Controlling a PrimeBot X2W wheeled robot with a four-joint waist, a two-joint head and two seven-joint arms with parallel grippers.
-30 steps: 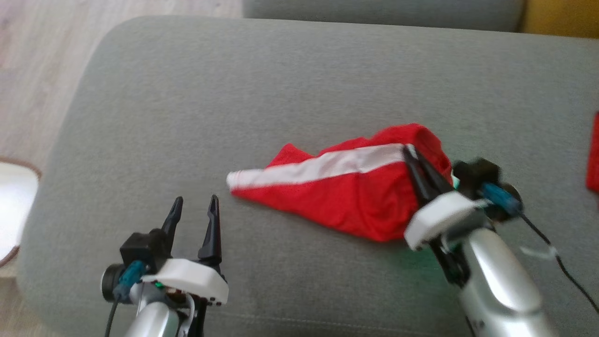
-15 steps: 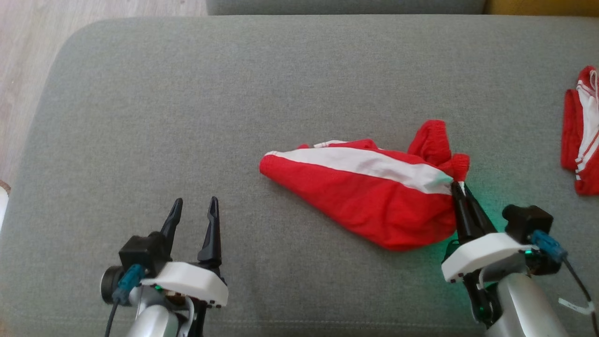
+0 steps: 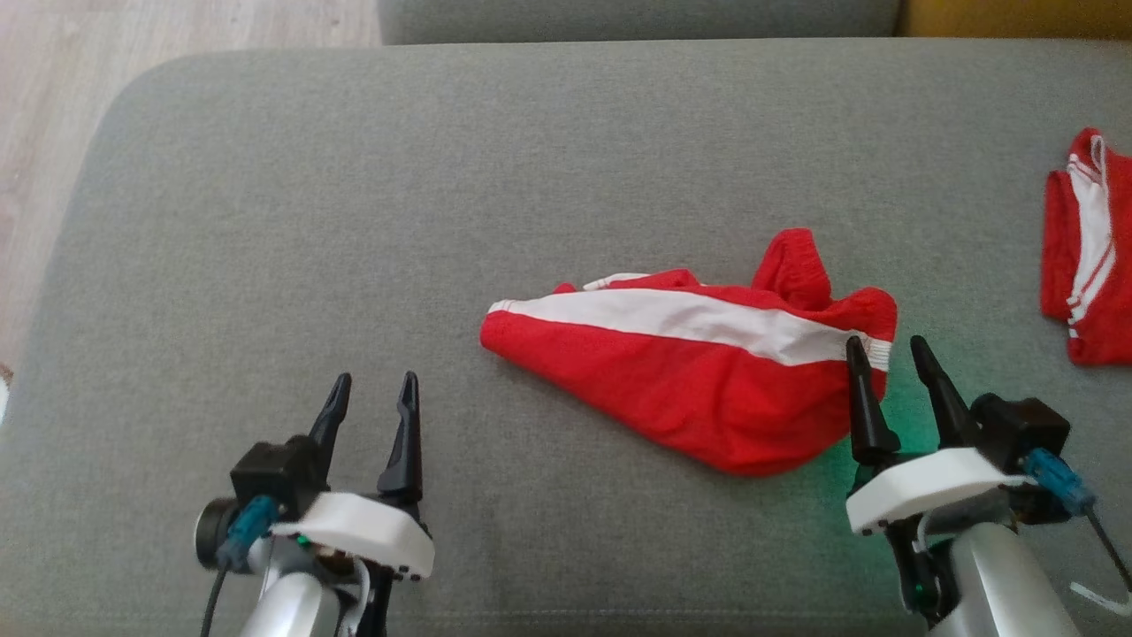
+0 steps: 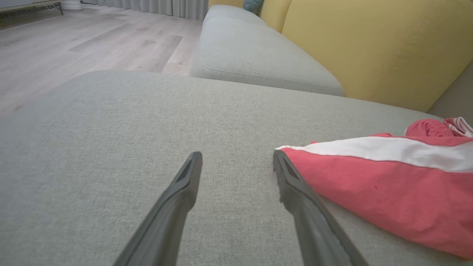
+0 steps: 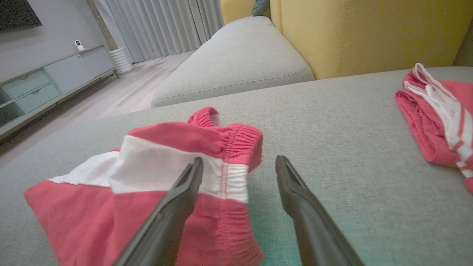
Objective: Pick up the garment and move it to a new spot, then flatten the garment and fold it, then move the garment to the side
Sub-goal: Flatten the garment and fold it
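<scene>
The garment [image 3: 707,372] is a pair of red shorts with a white side stripe, lying bunched on the grey sofa cushion [image 3: 442,195]. Its elastic waistband end [image 5: 236,147] points toward my right gripper [image 3: 889,349], which stands open just over that end with nothing between its fingers. In the right wrist view the left finger [image 5: 177,207] lies over the cloth and the right one [image 5: 299,207] over bare cushion. My left gripper [image 3: 371,389] is open at the lower left, apart from the garment; the shorts' leg end [image 4: 369,173] lies just right of its fingers.
Another red and white garment [image 3: 1083,257] lies folded at the cushion's right edge. A yellow backrest [image 5: 369,29] rises behind, and a second grey cushion [image 4: 255,55] extends beyond. Wooden floor [image 3: 53,106] lies past the cushion's left edge.
My right gripper has opened and let go of the garment's waistband end, which now rests on the cushion. The camera view has shifted. The left gripper has moved slightly.
</scene>
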